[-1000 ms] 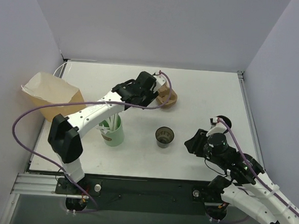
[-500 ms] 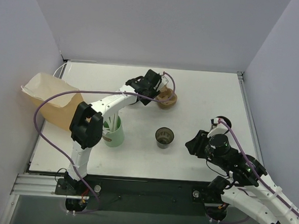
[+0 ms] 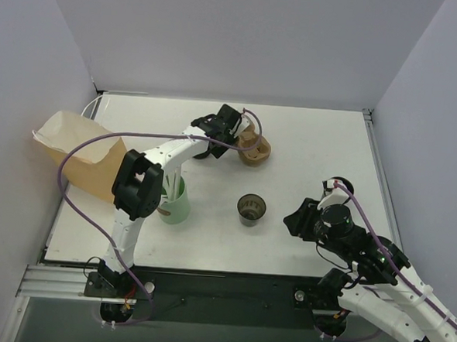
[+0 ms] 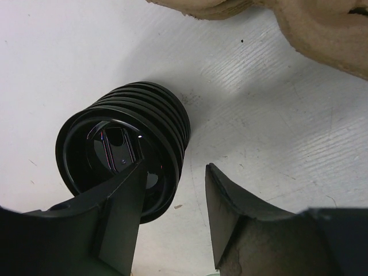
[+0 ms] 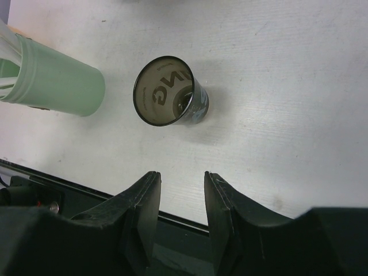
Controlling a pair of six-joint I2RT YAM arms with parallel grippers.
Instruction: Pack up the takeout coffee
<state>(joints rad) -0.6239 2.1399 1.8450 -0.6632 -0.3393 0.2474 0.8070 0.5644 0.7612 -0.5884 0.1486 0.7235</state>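
- Left arm has folded its elbow inward in the top view, and the left gripper [image 3: 213, 143] has slid off the brown cardboard holder [image 3: 255, 149] to that holder's left. The right arm has barely stirred.
- My reading: it is lining up on the takeout coffee [image 4: 152, 115], which is not yet packed and is mostly hidden under the wrist here.
- Same view, containers: the paper bag [image 3: 79, 142] sits open-mouthed at the table's [image 3: 315, 145] left edge, with nothing visible inside. The green cup [image 3: 176, 208] holds white straws [image 3: 168, 189], and the lidless black cup [image 3: 251, 209] looks empty.
- Left wrist view: the coffee, lid on and ribbed down its side, sits just beyond one finger's tip, off to one side of the gap rather than in it. The jaws are parted and grasp nothing; whether that finger touches the cup I cannot tell.
- Right wrist view: the right gripper [image 5: 181, 178] hangs with its jaws apart and bare above the table's near edge. It is well apart from the lidless cup, whose see-through wall shows only printed lettering.
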